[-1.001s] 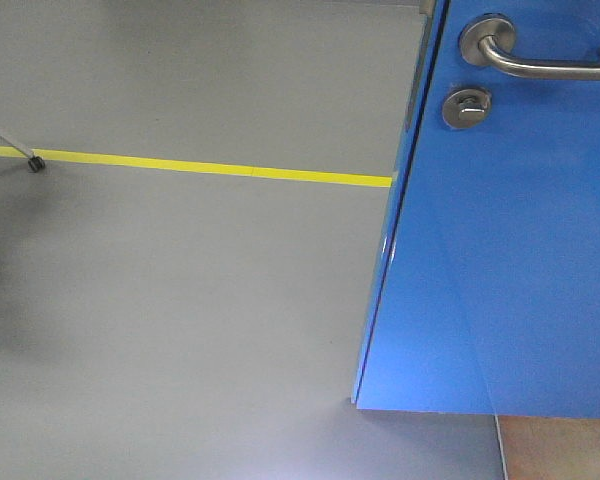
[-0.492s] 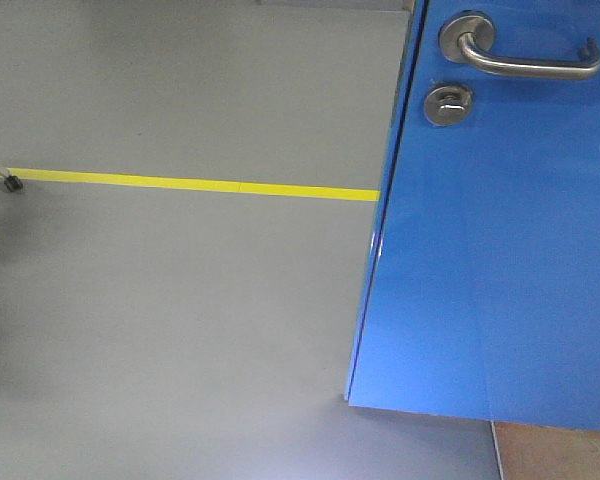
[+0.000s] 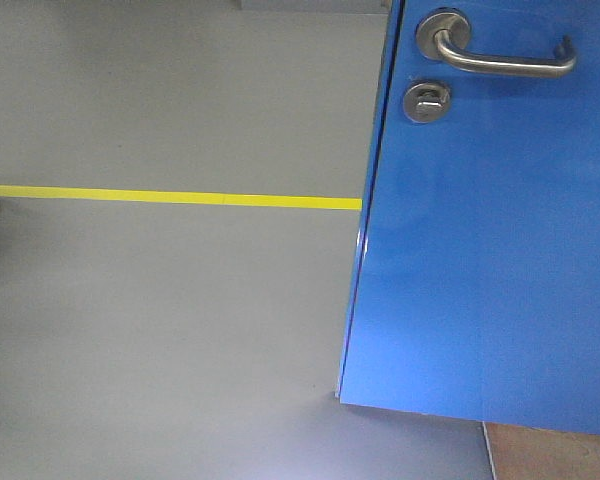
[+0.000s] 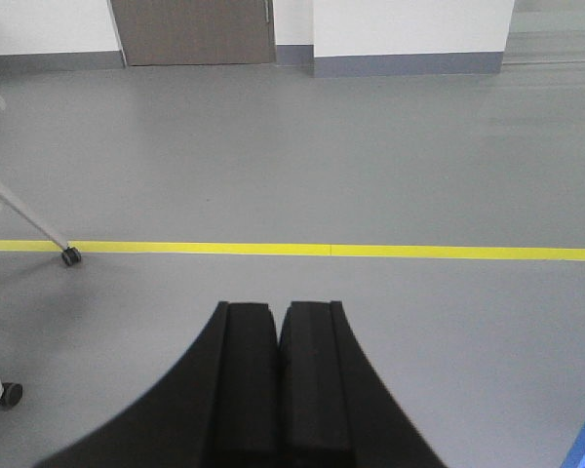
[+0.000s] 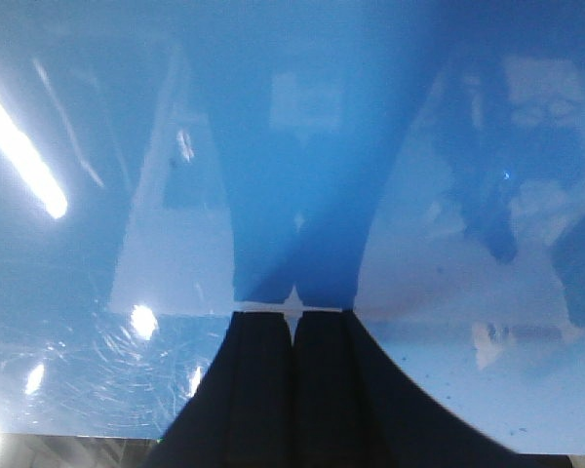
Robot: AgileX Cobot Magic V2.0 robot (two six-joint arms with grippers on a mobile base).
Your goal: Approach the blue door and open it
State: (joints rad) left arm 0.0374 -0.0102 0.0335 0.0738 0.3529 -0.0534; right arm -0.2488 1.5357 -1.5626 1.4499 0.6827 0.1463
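- Right at the bottom of the right wrist view, the right gripper [image 5: 292, 317] sat with its black jaws pressed together, nothing between them, tips up against the glossy face of the blue door [image 5: 292, 146], or very nearly touching; its own reflection met it there.
- Over on the left wrist view, the left gripper [image 4: 278, 322] was likewise closed flat and empty, pointed at bare grey floor [image 4: 302, 156], with only a blue sliver of door at about 4 o'clock in the corner.
- So the right arm was plainly the nearer one; the door lay dead ahead at 12 o'clock of its jaws, while the left arm looked past the door's free edge.
- From the front camera, the blue door [image 3: 490, 250] filled the right half, its long axis running upright, free edge leaning slightly from 12 to 6 o'clock.
- Up at about 1 o'clock in that view, the silver lever handle [image 3: 500, 60] ran sideways, away from the edge, with the round thumb-turn lock [image 3: 426, 101] just below its rose.
- Farther out at 9 o'clock, a yellow floor line [image 3: 170, 197] crossed the floor and met the door's edge.
- Farthest, in the left wrist view, a white wheeled frame [image 4: 19, 210] stood at 9 o'clock and a brown door [image 4: 193, 31] at 11.
- My read: the door looked ajar already, and pushing on would fall to the right arm.
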